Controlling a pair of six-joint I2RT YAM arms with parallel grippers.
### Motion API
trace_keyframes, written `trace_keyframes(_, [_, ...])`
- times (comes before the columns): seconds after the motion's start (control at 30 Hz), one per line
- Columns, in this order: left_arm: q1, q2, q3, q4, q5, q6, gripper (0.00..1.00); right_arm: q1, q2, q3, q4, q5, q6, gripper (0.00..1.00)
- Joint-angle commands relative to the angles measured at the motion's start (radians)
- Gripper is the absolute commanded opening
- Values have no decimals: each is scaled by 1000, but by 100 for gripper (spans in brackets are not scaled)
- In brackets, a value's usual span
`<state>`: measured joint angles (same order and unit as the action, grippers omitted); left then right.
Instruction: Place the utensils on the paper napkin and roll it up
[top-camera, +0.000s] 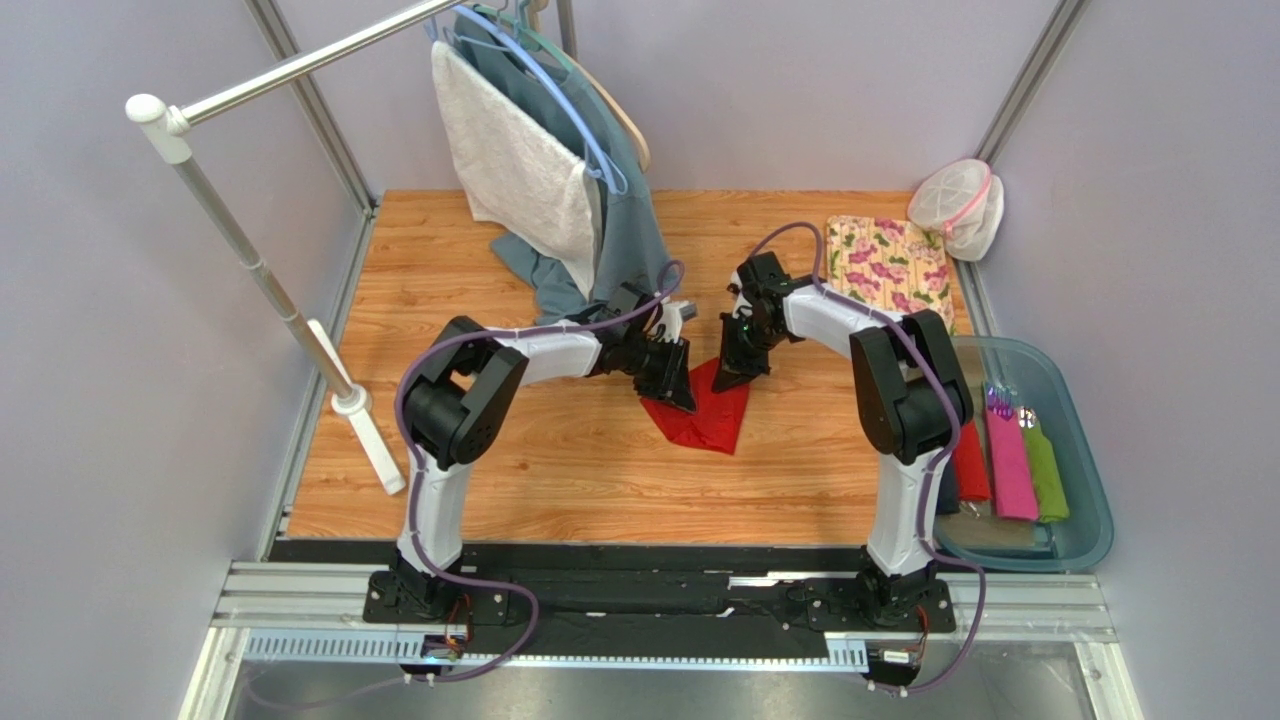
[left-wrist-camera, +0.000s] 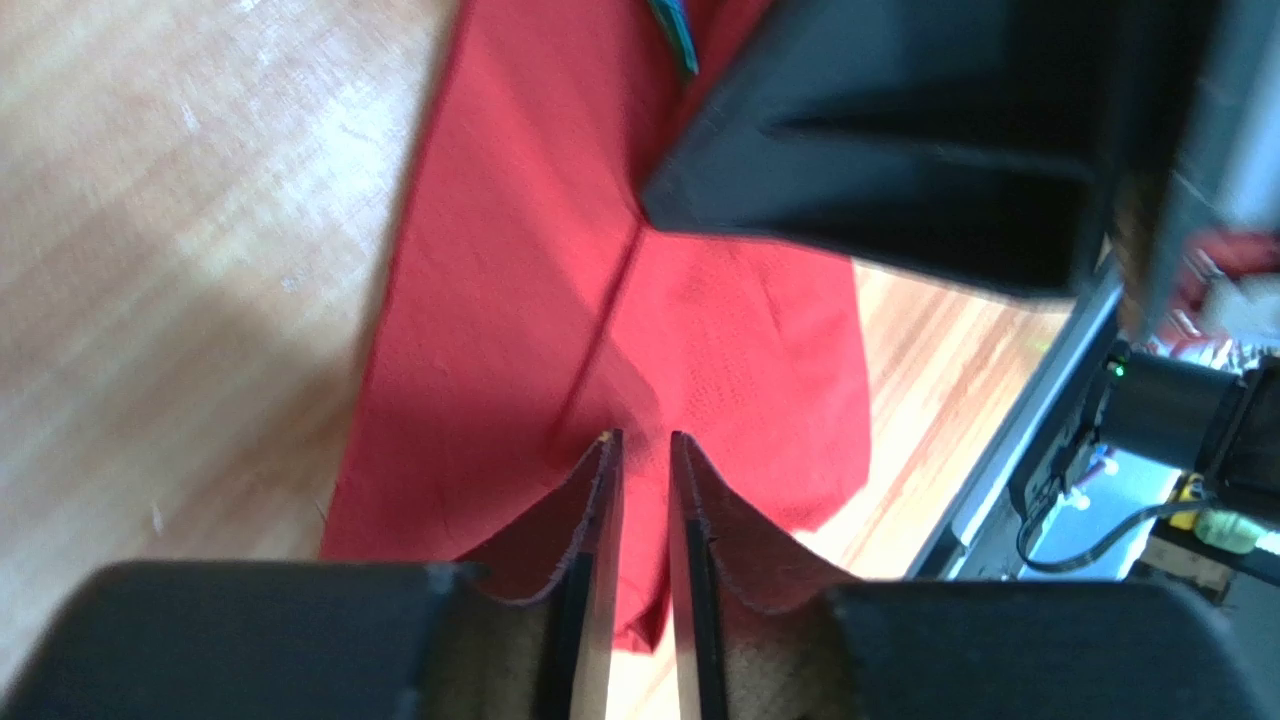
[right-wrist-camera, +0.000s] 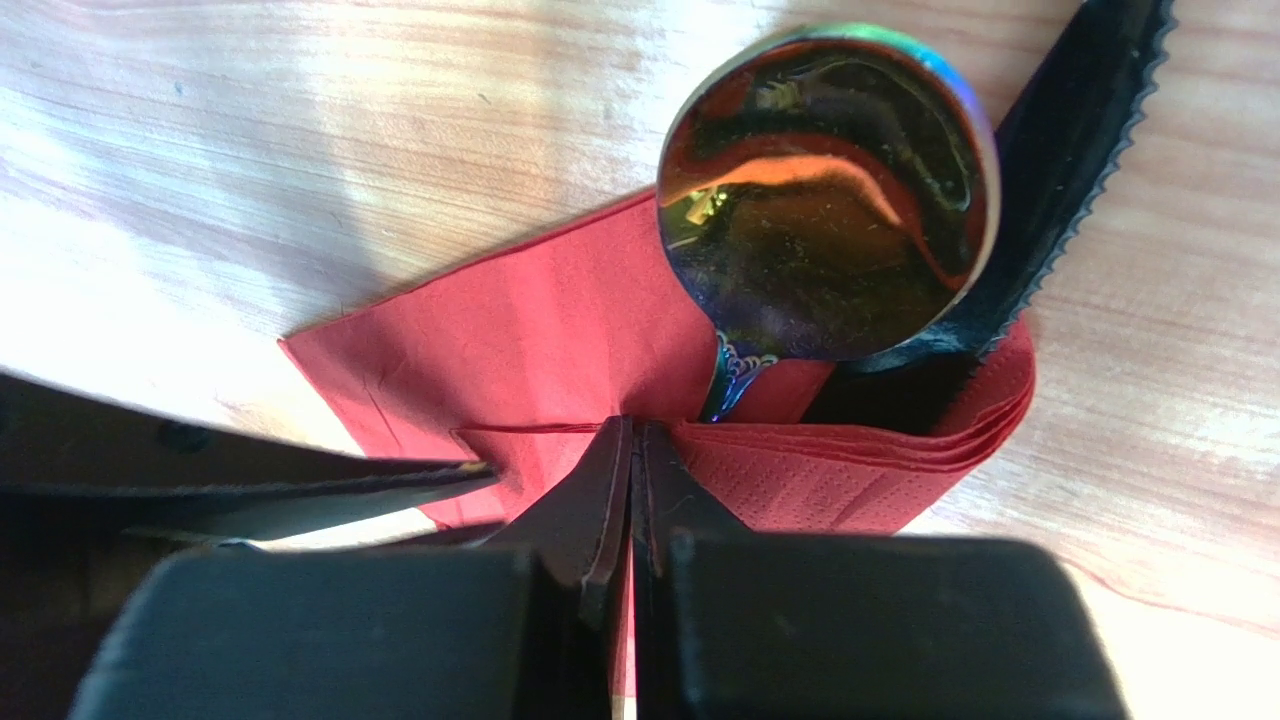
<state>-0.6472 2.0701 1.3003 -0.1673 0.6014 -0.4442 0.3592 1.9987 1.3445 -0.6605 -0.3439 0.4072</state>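
Right hand (right-wrist-camera: 631, 438) pinches paper napkin (right-wrist-camera: 511, 338) — left hand (left-wrist-camera: 643, 444) opposite.

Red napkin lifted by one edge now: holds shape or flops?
Likely floppy: the paper napkin is thin and creased, and it bends in soft layers at the right tool. Being thin paper, it probably tears easily. The glossy spoon in the fold would likely slide out.

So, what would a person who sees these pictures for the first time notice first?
First comes the red paper napkin, bright in the middle of the wooden table, with the left tool and the right tool meeting over it. In the right wrist view, a shiny rainbow-tinted spoon lies on the napkin's folds, with a black serrated knife just beside it. At the back, clothes hang from a rail.
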Motion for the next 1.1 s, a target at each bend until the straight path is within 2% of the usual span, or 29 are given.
trace_keyframes(0.0, [-3,-110,-42,143,32,-19,29,9,80,-5,22,91,-56,0])
trace_keyframes(0.33, [-45,-36,-4,161,49,-80,27,1,78,-2,16,62,-61,0])
trace_keyframes(0.53, [-45,24,20,161,9,-113,26,1,58,2,16,20,-51,0])
trace_keyframes(0.8, [-35,67,20,95,-45,-122,15,-48,-29,59,-1,-78,19,1])
trace_keyframes(1.07, [-35,73,42,68,-41,-117,14,-49,-101,59,-25,-63,61,2])
